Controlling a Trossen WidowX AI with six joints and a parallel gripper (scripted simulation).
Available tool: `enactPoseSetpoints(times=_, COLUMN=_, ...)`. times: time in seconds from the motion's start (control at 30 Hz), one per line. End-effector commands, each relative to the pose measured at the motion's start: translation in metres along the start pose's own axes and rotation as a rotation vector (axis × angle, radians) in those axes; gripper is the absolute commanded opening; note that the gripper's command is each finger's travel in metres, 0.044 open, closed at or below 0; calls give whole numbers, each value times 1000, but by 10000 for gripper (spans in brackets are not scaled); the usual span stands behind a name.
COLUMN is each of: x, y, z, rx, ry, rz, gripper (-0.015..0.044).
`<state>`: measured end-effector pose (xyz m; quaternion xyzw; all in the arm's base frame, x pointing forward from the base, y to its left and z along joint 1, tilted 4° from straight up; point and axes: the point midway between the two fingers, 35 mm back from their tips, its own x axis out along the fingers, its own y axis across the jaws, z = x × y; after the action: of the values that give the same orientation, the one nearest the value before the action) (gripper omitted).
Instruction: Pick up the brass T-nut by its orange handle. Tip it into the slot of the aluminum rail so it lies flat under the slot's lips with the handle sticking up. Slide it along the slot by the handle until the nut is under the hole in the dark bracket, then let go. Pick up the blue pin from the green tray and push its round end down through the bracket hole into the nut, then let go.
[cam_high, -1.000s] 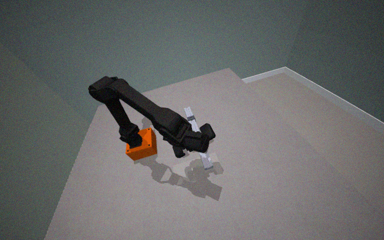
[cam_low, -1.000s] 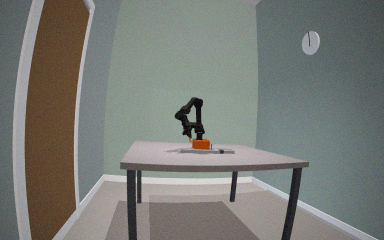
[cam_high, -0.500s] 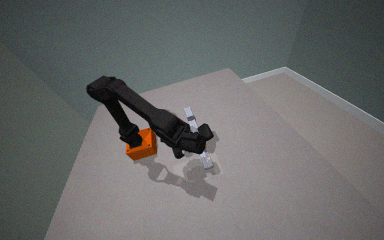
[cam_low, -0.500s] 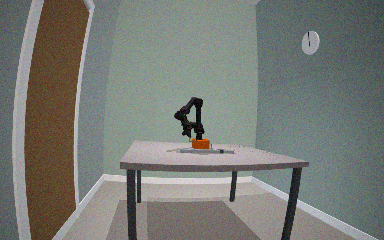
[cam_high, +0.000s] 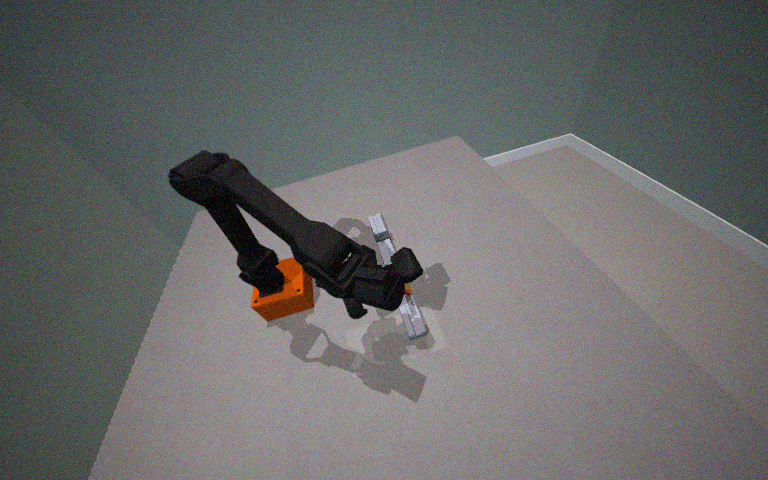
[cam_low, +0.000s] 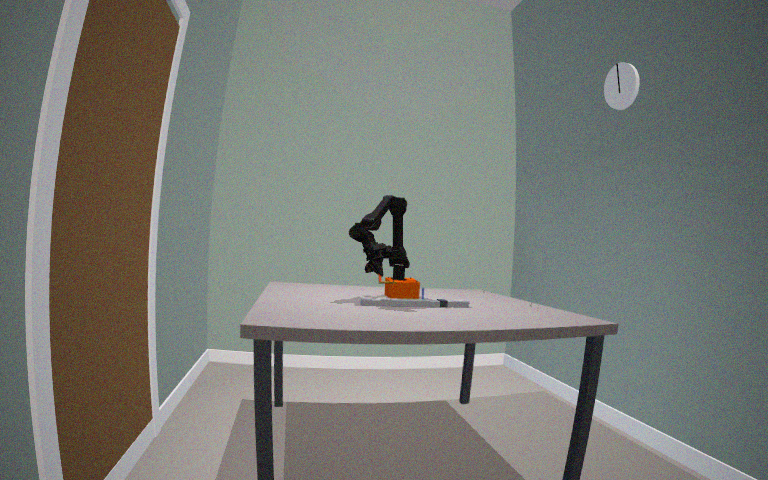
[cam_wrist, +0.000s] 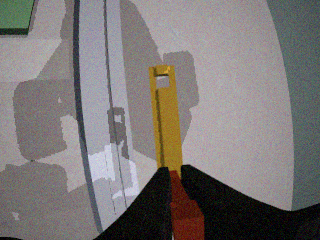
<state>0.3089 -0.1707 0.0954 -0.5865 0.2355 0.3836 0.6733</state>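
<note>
Beige tabletop below, the black pincer grips the orange handle; lowering beside the grooved aluminum rail could jam the brass T-nut.

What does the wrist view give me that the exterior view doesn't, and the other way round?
Wrist only: the green tray's corner, the slot running along the rail, and the square hole near the far end of the brass T-nut.

Exterior only: the blue pin standing upright, the dark bracket on the rail, and the orange base.

Both: the gripper shut on the orange handle, the T-nut and the aluminum rail.
</note>
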Motion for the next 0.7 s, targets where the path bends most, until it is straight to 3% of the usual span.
enactPoseSetpoints(times=0.0, x=0, y=2, z=1, rx=-10, ry=-2, rz=-14, gripper=-150)
enactPoseSetpoints(times=0.67, x=-3, y=7, z=3, rx=-40, ry=4, rz=-79, gripper=-150)
